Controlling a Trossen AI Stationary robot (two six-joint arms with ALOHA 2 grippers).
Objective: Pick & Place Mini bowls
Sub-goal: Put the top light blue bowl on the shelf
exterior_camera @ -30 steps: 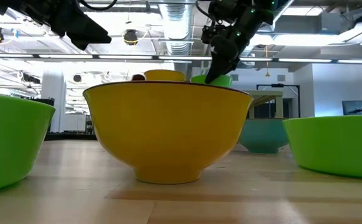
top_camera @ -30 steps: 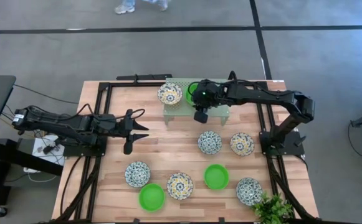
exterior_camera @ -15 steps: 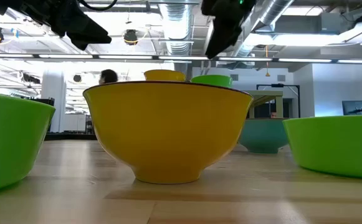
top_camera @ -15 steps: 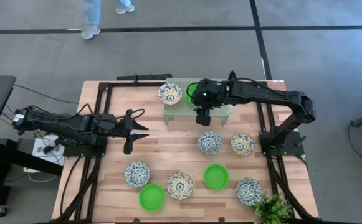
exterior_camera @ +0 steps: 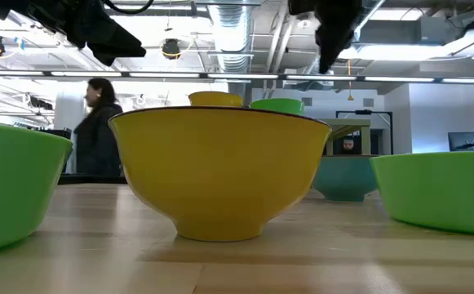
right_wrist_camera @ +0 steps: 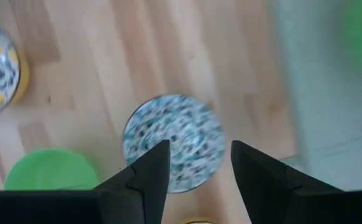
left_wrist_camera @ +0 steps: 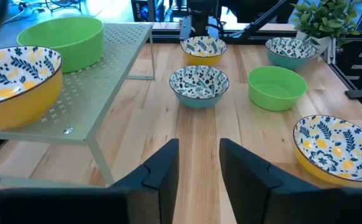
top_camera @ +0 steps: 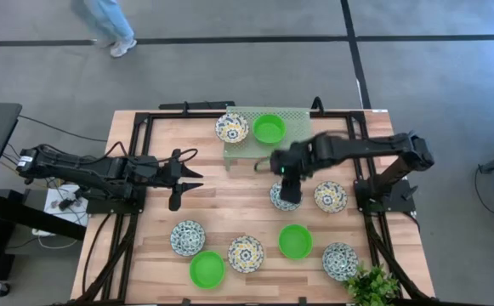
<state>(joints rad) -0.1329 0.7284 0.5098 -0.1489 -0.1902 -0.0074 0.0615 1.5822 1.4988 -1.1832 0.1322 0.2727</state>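
The right hand (top_camera: 284, 189) hangs over a blue-green patterned bowl (top_camera: 286, 195) on the right half of the worktop (top_camera: 229, 208), its fingers (right_wrist_camera: 144, 171) spread apart with nothing between them — in the right wrist view the bowl shows in the gap below them. The left hand (top_camera: 178, 178) waits above the left side of the worktop, its fingers (left_wrist_camera: 162, 168) also parted and empty. A pale green mesh rack (top_camera: 293, 115) stands at the far edge, near the middle; on it sit a yellow-centred bowl (top_camera: 231, 127) and a plain green bowl (top_camera: 269, 128), side by side and just apart. The other seven bowls rest on the bare wood. Just right of the bowl under the right hand is another patterned bowl (top_camera: 330, 196). Nearer the front edge, a green bowl (top_camera: 295, 240) sits right of centre, with a patterned bowl (top_camera: 246, 252) to its left and another green one (top_camera: 207, 269) further left, close to the front edge. A blue-green bowl (top_camera: 187, 237) lies just behind that one, and one more patterned bowl (top_camera: 339, 260) sits near the front right corner, beside a leafy plant (top_camera: 371, 285). Beyond the far edge a person (top_camera: 106, 21) is on the floor — in the low view a person stands behind the bowls.
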